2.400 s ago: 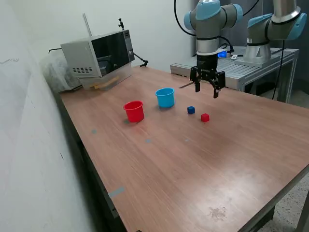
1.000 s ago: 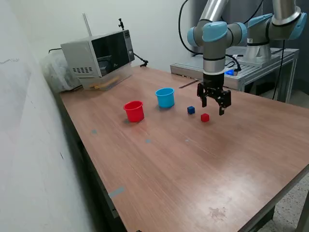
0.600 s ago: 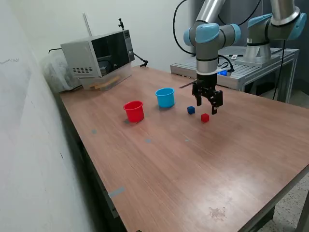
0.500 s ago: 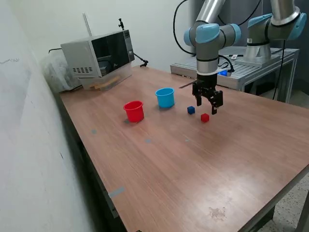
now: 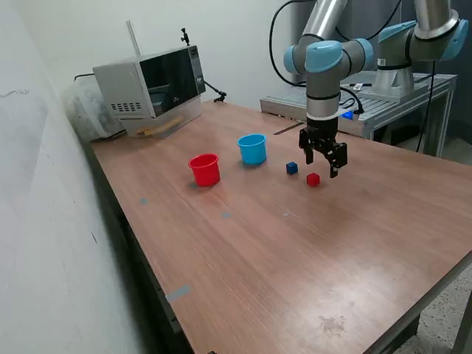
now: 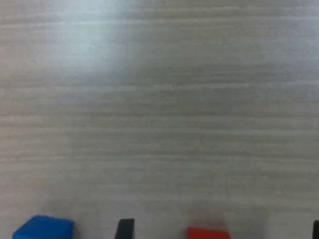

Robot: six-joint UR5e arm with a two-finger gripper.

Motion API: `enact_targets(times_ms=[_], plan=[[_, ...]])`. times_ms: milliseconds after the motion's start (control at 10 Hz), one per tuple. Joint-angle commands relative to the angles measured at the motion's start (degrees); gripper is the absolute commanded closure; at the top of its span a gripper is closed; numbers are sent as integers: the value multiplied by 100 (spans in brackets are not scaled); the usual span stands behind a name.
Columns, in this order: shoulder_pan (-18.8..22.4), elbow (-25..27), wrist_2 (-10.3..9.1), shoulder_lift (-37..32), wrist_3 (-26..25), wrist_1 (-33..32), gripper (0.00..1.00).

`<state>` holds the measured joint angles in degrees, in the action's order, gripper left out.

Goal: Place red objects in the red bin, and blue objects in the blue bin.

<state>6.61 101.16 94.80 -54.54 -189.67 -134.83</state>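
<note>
We see a long wood-grain worktop [image 5: 280, 251] set against a plain white wall [image 5: 44, 243], with a microwave [image 5: 151, 80] at its far corner and a metal bench [image 5: 383, 103] behind. The hand [image 5: 323, 164] hovers with its fingers spread and holds nothing, just above the red cube [image 5: 313, 179]. The blue cube [image 5: 292, 168] lies near it. The blue cup [image 5: 252, 148] and the red cup [image 5: 205, 169] stand upright toward the exterior view's left, apart from the cubes.
</note>
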Motion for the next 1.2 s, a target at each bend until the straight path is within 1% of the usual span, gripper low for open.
enact_targets(times_ms=[0,200,600,900,1100], plan=[[76,-17,3,40,-8,97,0],[165,-105,-5,49,-43,97,0],[147,-272,-32,66,-149,80,0],[-10,-264,-49,66,-149,71,0],[-46,-255,-41,162,-149,62,0]])
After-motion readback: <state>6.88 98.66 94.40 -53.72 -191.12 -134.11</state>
